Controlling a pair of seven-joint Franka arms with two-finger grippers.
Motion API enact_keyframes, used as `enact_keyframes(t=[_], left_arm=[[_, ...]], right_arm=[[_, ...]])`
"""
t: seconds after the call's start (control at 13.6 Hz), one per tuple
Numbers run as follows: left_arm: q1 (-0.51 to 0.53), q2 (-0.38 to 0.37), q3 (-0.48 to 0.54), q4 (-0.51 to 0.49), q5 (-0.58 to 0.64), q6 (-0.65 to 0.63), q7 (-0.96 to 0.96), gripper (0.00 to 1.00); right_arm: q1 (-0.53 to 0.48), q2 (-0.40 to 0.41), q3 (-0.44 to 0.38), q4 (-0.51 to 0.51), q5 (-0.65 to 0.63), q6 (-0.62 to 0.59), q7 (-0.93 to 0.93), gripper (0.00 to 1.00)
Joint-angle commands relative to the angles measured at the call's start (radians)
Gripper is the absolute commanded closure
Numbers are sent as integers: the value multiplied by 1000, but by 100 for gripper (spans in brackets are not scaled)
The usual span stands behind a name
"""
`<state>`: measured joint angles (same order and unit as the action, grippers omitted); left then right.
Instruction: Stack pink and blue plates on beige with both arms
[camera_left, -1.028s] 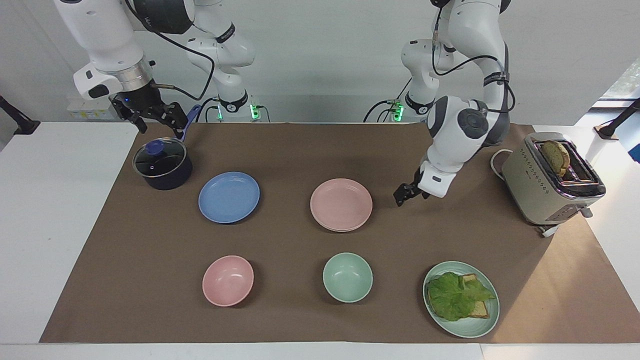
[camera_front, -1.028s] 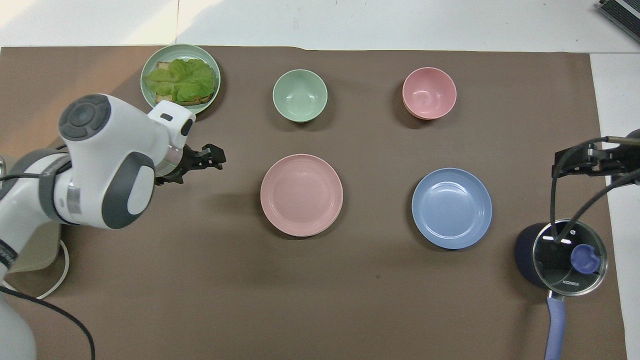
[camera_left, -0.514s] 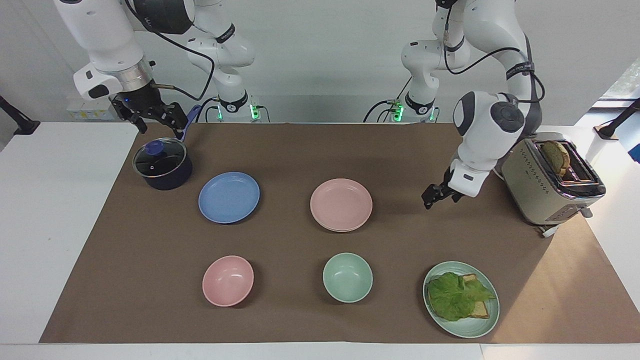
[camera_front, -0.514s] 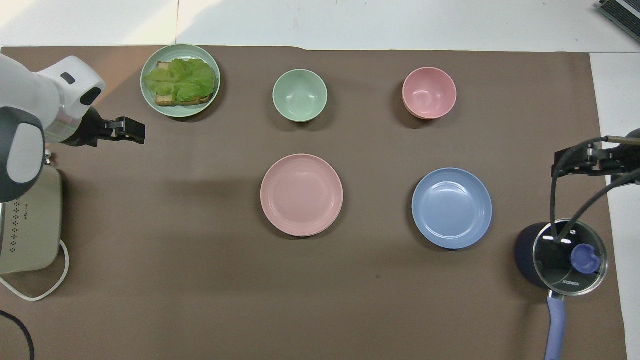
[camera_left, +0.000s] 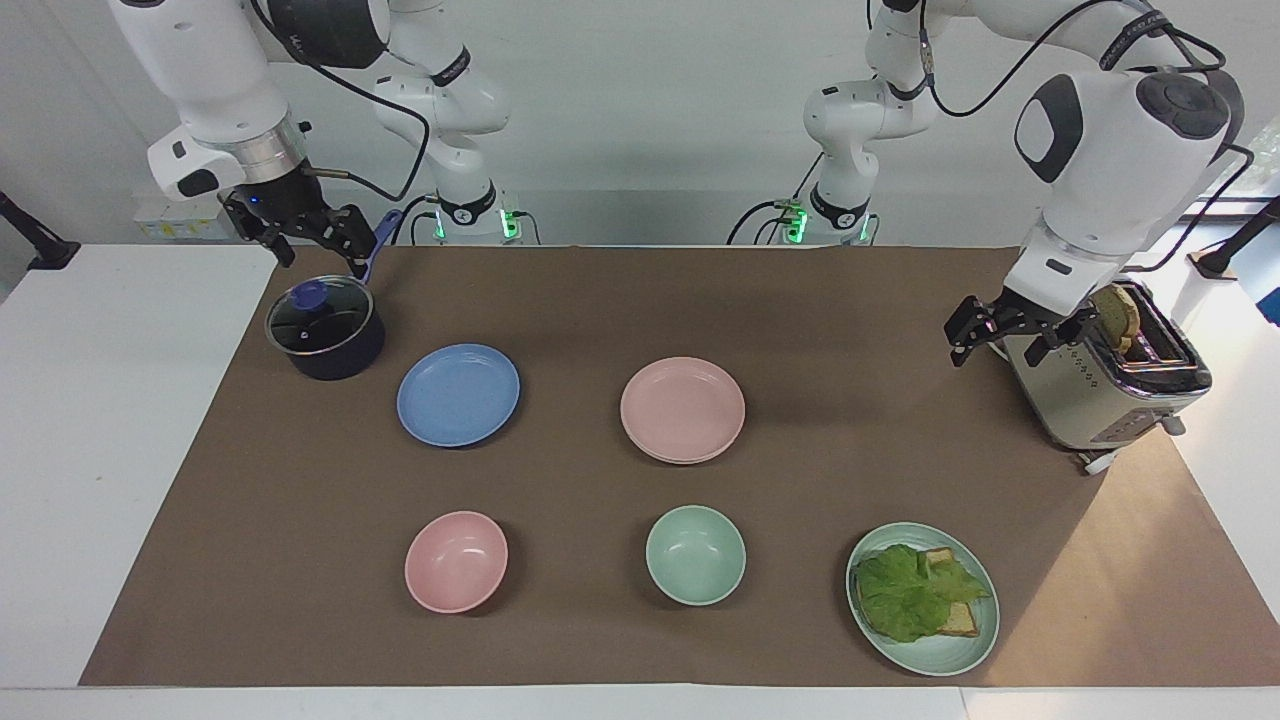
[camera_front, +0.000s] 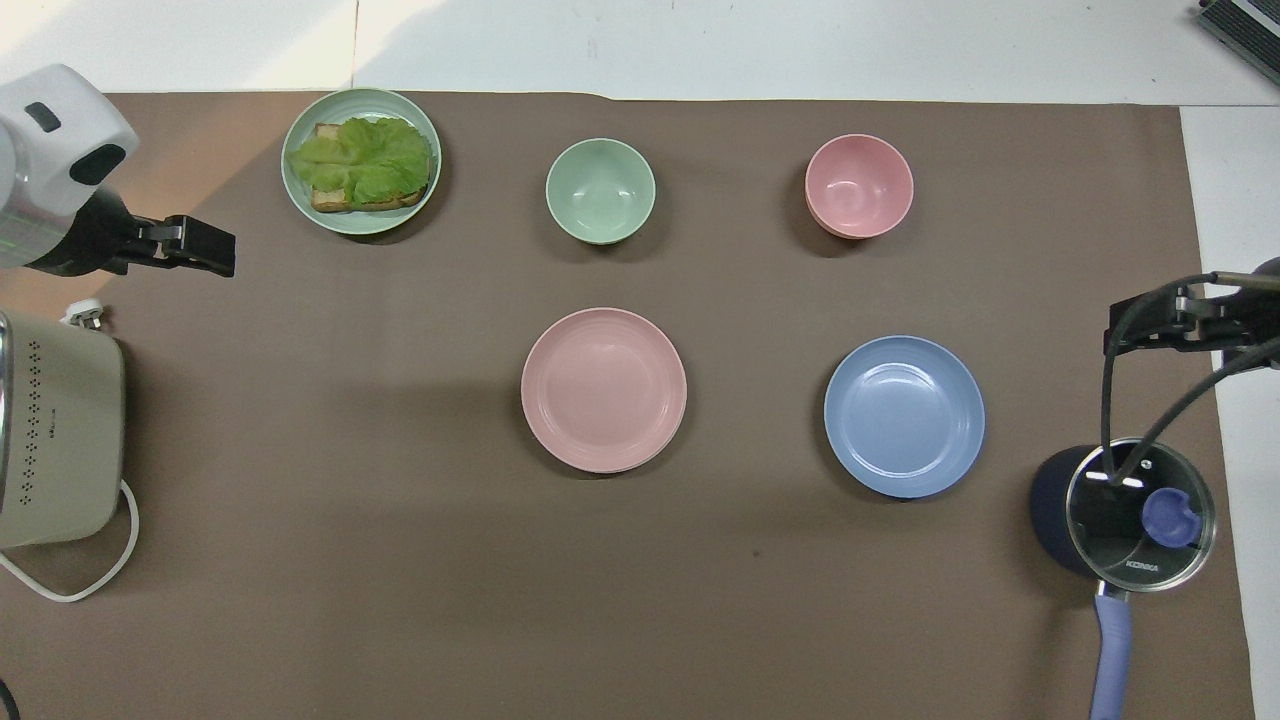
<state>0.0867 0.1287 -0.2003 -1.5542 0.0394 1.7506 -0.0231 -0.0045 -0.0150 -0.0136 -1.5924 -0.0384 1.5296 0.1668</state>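
Observation:
The pink plate (camera_left: 682, 408) (camera_front: 603, 388) lies in the middle of the brown mat. A thin second rim shows just under its edge. The beige plate is hidden as a thing of its own. The blue plate (camera_left: 458, 394) (camera_front: 903, 415) lies flat beside the pink one, toward the right arm's end. My left gripper (camera_left: 1003, 340) (camera_front: 205, 248) hangs open and holds nothing, over the mat next to the toaster and well clear of the pink plate. My right gripper (camera_left: 320, 255) (camera_front: 1125, 325) waits open and holds nothing, high beside the pot, on the side away from its handle.
A dark pot (camera_left: 325, 330) with a glass lid stands beside the blue plate. A toaster (camera_left: 1100, 370) holding bread stands at the left arm's end. Farther from the robots are a pink bowl (camera_left: 456, 561), a mint bowl (camera_left: 695, 555) and a mint plate (camera_left: 975, 650) bearing a sandwich and lettuce.
My left arm has swung away from beside the pink plate toward the toaster, and its gripper has risen. The right arm and all the dishes have stayed put.

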Motion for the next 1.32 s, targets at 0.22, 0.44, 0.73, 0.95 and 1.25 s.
enact_keyframes(t=[0.22,0.44,0.73,0.95,1.25], left_arm=[[-1,-92,-2,-1,8,-48,8,0],[4,-95,2,-3,8,-46,9,0],[42,-95,7,-4,8,-48,8,0],[53,-95,5,-4,8,-48,8,0],[51,-95,5,-4,8,-48,8,0]], right_arm=[[0,-17,12,-14,20,7,-33,0],[-9,-20,9,-21,20,9,-38,0],[-14,-23,0,-41,22,70,-38,0],[-29,-51,-2,-113,23,145,-47,0],[-40,-52,-2,-236,34,233,-105,0]])
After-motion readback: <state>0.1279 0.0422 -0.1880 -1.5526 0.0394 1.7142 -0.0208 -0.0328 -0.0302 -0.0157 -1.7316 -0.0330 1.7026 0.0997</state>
